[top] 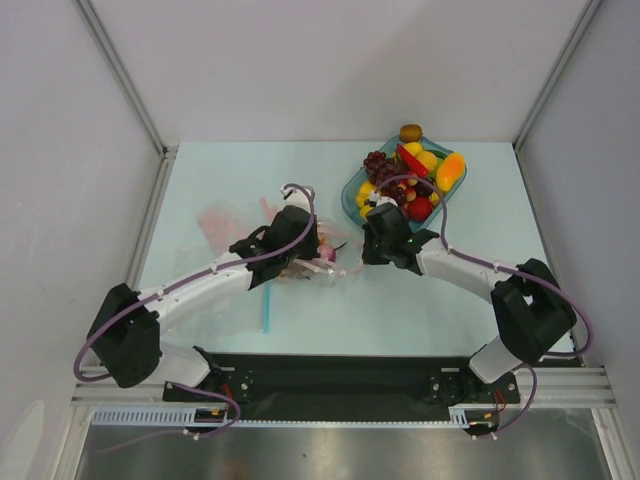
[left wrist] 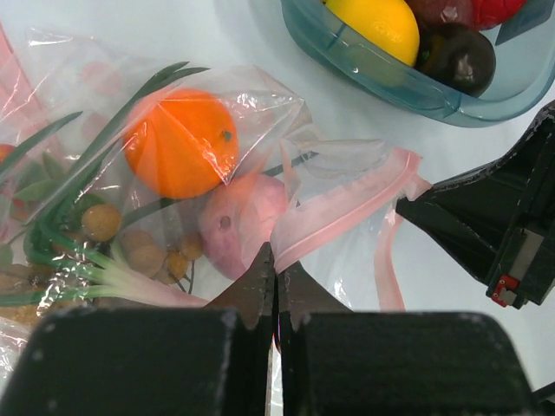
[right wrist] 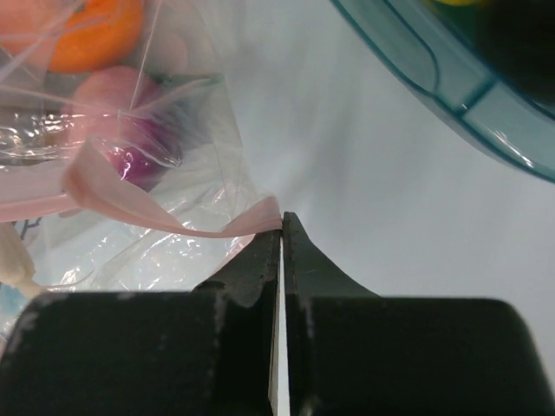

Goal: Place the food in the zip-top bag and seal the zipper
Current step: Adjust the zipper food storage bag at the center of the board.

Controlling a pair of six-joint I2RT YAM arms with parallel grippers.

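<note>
- The zip-top bag [left wrist: 260, 104] looks thin, limp and slippery.
- The right gripper [right wrist: 281, 232], pressed together, pinches its firmer pink zipper [left wrist: 347, 208], which I judge the best hold.

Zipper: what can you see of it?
The zipper is a thin pale-pink, soft-looking plastic strip along the mouth of the clear zip-top bag. It is buckled and arched off the table, its two halves seemingly parted. The right gripper pinches it, fingers shut, at one end of the raised stretch.
</note>
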